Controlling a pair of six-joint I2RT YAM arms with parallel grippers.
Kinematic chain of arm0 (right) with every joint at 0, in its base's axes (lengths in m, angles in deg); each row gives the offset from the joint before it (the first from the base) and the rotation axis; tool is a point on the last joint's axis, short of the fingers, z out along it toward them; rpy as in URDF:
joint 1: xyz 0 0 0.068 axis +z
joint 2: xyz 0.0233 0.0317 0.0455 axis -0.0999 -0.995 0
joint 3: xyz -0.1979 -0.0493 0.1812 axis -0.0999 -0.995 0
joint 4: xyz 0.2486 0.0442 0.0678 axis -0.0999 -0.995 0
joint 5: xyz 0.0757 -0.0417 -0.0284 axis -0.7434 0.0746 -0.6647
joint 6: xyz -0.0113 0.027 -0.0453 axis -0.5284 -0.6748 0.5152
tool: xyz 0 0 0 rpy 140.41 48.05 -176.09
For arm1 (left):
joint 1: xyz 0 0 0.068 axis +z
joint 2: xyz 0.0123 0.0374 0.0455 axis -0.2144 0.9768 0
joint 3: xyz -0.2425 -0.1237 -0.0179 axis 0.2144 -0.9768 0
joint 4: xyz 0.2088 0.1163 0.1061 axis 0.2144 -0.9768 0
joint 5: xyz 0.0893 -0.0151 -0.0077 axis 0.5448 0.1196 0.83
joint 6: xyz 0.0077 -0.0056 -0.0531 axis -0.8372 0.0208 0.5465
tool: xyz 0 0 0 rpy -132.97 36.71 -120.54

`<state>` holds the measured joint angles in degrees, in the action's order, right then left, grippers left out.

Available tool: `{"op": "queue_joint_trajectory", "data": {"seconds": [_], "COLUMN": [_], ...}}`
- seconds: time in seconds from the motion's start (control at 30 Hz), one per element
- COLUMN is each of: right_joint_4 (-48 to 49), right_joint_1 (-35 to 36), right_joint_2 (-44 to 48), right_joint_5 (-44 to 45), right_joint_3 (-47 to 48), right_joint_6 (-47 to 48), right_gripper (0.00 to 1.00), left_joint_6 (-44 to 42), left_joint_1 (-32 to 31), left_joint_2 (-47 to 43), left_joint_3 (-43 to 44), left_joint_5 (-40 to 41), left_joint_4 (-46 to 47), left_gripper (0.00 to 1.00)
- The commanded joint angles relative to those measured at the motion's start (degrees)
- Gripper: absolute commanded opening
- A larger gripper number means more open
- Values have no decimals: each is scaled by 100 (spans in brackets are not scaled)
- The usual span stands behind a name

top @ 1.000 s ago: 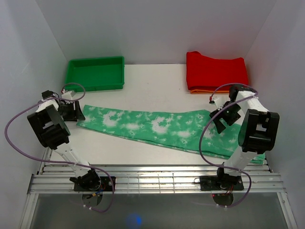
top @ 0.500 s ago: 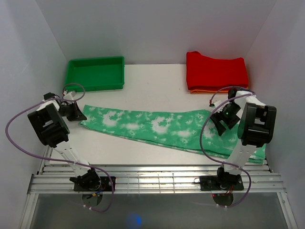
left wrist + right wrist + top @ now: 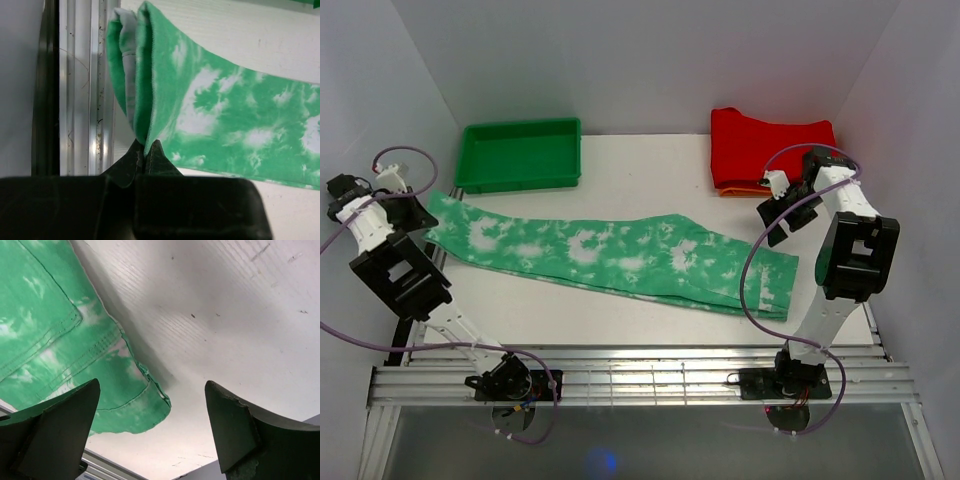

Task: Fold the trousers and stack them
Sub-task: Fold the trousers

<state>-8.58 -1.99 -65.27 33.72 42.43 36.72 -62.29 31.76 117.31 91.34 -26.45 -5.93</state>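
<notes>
Figure: top view with both wrist views; places are clock directions in the top view.
Trousers: one long mint tie-dye band lying on the white surface with its left end lifted by the left tool, slanting from 9 o'clock down to about 4 o'clock. The cuff end is at the left and the waist end, with a stitched pocket, at the right.
Done so far: the two legs appear laid one upon the other, so the lengthwise fold looks complete.
Left to do: no crosswise fold is made and the band is at full length. Nothing is stacked yet.
Likely stack site: the red folded garment at 1 o'clock, with an orange garment edge showing beneath it.
Left tool: fingers pressed together, pinching the layered cuff edge at 9 o'clock. The cuff stands up in folds beside the aluminium rails.
Right tool: fingers spread wide and gripping nothing. It hangs at about 2 o'clock, between the waist end and the red garment, with the waist corner in view below it.
Green tray: at 11 o'clock, apart from the trousers.
</notes>
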Motion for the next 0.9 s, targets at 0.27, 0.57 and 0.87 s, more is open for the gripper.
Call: {"op": "queue_joint_trajectory", "data": {"seconds": [0.27, 0.57, 0.87], "right_joint_4": [-513, -636, -672], "right_joint_1": [26, -71, -133], "right_joint_2": [403, 420, 429], "right_joint_5": [-454, -647, -551], "right_joint_3": [-376, -359, -368], "right_joint_6": [69, -71, -62], "right_gripper": [97, 90, 90], "left_joint_6": [164, 2027, 2863], "left_joint_1": [-1740, -3464, -4686], "left_joint_2": [-1841, -2431, -2027], "left_joint_3": [-996, -3024, -3844], "left_joint_5": [-1423, -1125, -554], "left_joint_4": [-489, 1390, 2456], "left_gripper": [0, 0, 0]}}
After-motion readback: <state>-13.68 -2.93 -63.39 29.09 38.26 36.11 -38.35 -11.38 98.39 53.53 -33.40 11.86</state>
